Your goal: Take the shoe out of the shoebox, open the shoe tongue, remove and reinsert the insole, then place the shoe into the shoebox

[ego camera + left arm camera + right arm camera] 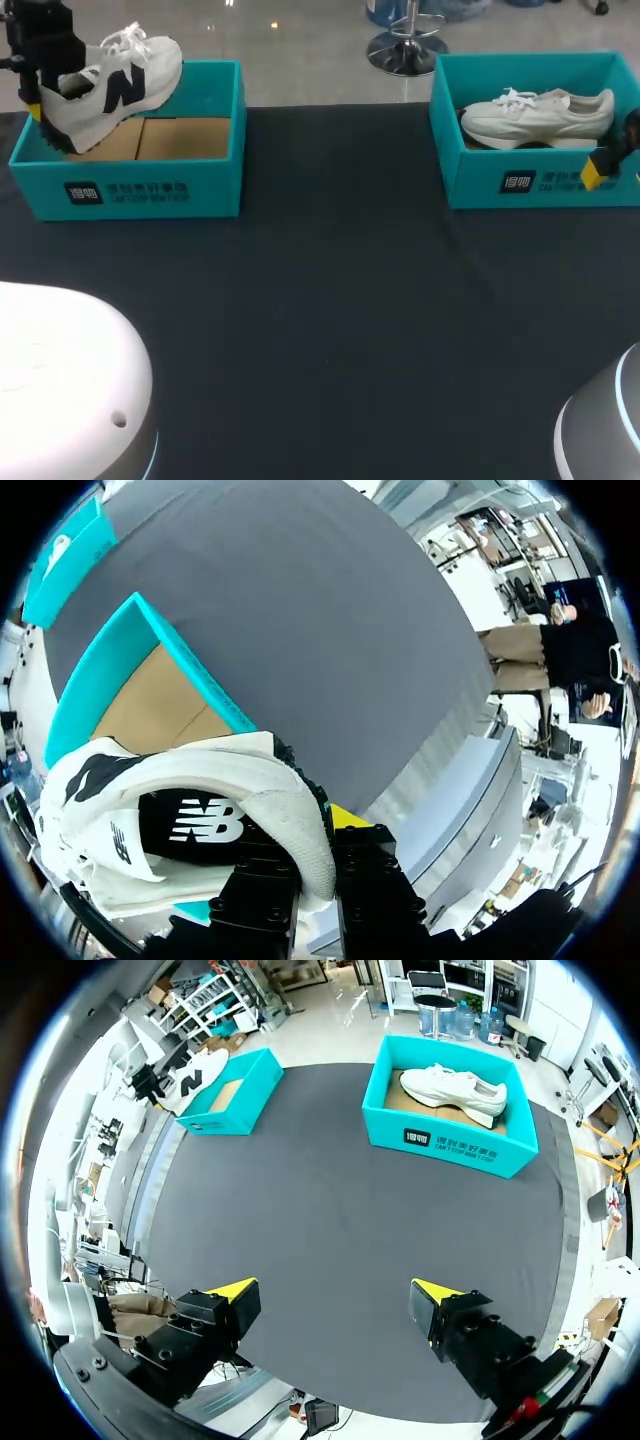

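Note:
A white shoe with a black letter hangs tilted, heel low, over the left teal shoebox. My left gripper is shut on its heel. The left wrist view shows the heel collar pinched between the black fingers of the left gripper, with the box's cardboard floor below. A second white shoe lies inside the right teal shoebox. My right gripper is open and empty, raised well above the table, and both boxes lie far ahead of it. In the head view one yellow tip shows in front of the right box.
Dark cloth covers the table between and in front of the two boxes. The right wrist view takes in the right box, the left box and the held shoe.

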Available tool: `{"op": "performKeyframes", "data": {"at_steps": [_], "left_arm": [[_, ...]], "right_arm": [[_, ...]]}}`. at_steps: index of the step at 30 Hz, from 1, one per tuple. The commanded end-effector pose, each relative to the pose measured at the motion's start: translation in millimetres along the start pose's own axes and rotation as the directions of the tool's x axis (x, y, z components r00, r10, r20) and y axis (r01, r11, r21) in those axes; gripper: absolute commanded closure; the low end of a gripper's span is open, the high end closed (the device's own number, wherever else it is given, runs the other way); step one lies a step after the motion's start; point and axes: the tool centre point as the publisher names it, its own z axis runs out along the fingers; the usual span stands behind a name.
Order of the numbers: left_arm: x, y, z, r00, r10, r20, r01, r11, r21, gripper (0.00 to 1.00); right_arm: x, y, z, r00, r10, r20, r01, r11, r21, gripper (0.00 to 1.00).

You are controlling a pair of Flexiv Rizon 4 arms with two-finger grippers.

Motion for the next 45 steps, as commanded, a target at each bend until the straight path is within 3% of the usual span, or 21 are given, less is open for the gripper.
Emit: {"op": "performKeyframes", "data": {"at_steps": [1, 3, 8, 13, 33, 39, 45], "left_arm": [[6.6, 10.3, 2.2, 0.843, 0.537, 0.021, -0.523, 0.828, -0.201, 1.0], [5.2, 20.4, 2.3, 0.765, 0.643, -0.021, -0.632, 0.744, -0.217, 1.0], [2.1, 37.4, -0.8, 0.653, 0.755, -0.063, -0.745, 0.626, -0.231, 1.0], [-0.1, 43.7, 0.1, 0.595, 0.794, -0.125, -0.789, 0.546, -0.283, 1.0], [-4.2, 44.3, 0.7, 0.608, 0.783, -0.133, -0.779, 0.555, -0.291, 1.0], [-6.7, 55.9, -3.9, 0.638, 0.766, -0.084, -0.753, 0.597, -0.275, 1.0], [-21.7, 79.1, -7.5, 0.687, 0.725, -0.047, -0.71, 0.656, -0.258, 1.0]], "right_arm": [[-0.3, 3.1, 0.2, 1.0, 0.001, -0.001, -0.001, 1.0, 0.007, 0.0], [-0.3, 3.1, 0.2, 1.0, 0.001, -0.001, -0.001, 1.0, 0.007, 0.0], [-0.3, 3.1, 0.2, 1.0, 0.001, -0.001, -0.001, 1.0, 0.007, 0.0], [-0.3, 3.1, 0.2, 1.0, 0.001, -0.001, -0.001, 1.0, 0.007, 0.0], [-0.3, 3.1, 0.2, 1.0, 0.001, -0.001, -0.001, 1.0, 0.007, 0.0], [-0.3, 3.1, 0.2, 1.0, 0.001, -0.001, -0.001, 1.0, 0.007, 0.0], [-0.3, 3.1, 0.2, 1.0, 0.001, -0.001, -0.001, 1.0, 0.007, 0.0]]}}
